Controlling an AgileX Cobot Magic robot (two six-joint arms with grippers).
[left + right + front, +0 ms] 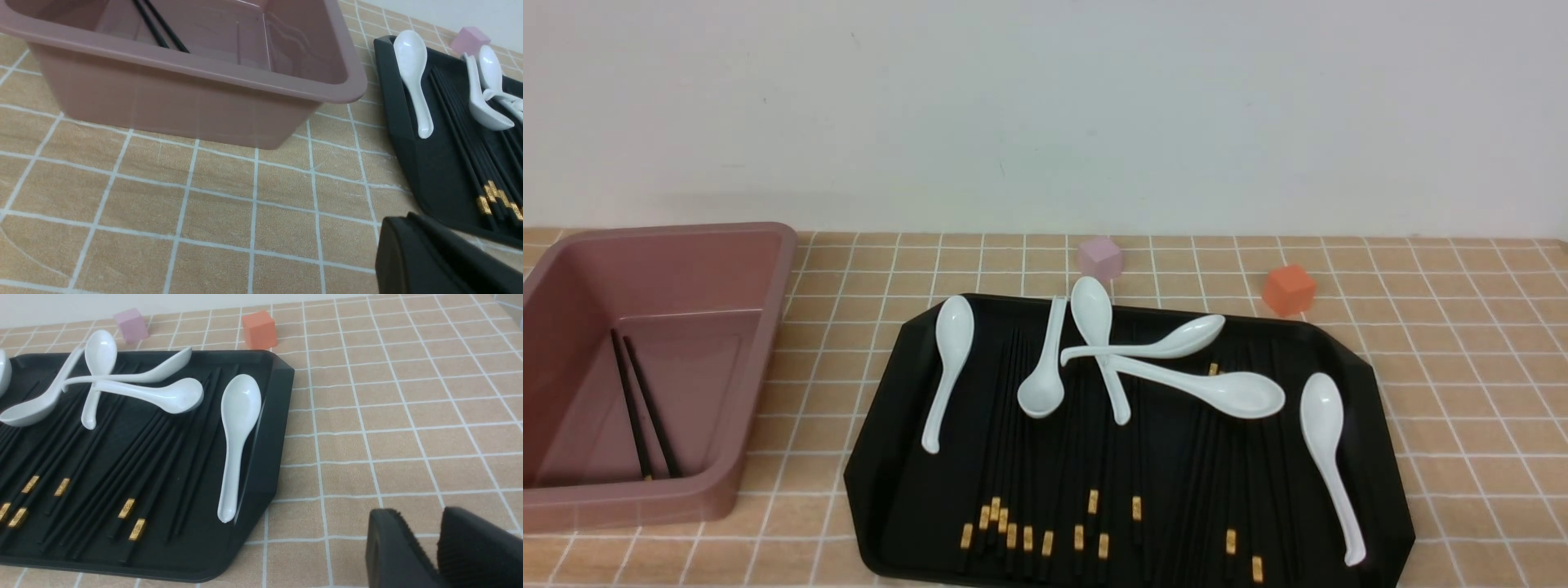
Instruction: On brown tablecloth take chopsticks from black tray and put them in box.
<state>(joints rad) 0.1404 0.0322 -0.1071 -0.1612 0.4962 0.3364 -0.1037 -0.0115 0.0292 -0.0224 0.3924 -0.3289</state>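
**A:** How far along is the job?

**B:** Barely begun. Two chopsticks [645, 408] lie inside the box [760, 392], which sits on the brown tablecloth [1462, 367] to the robot's left of the black tray [1380, 457], with a strip of cloth between them.

**A:** And the rest?

**B:** A large batch of chopsticks [1054, 457] lies on the tray, mostly lengthwise, gold bands toward the robot. Several run under the white spoons [1176, 384], so those look awkward to lift cleanly.

**A:** What are the arms doing?

**B:** Neither shows in the front view. The left gripper [441, 261] appears only as a dark corner over bare cloth near the tray; it is shut on nothing. The right gripper [439, 549] hangs over cloth beside the tray's right edge, its two pads a little way apart with nothing between them.

**A:** So most of the work remains?

**B:** Yes, judging by the count on the tray.
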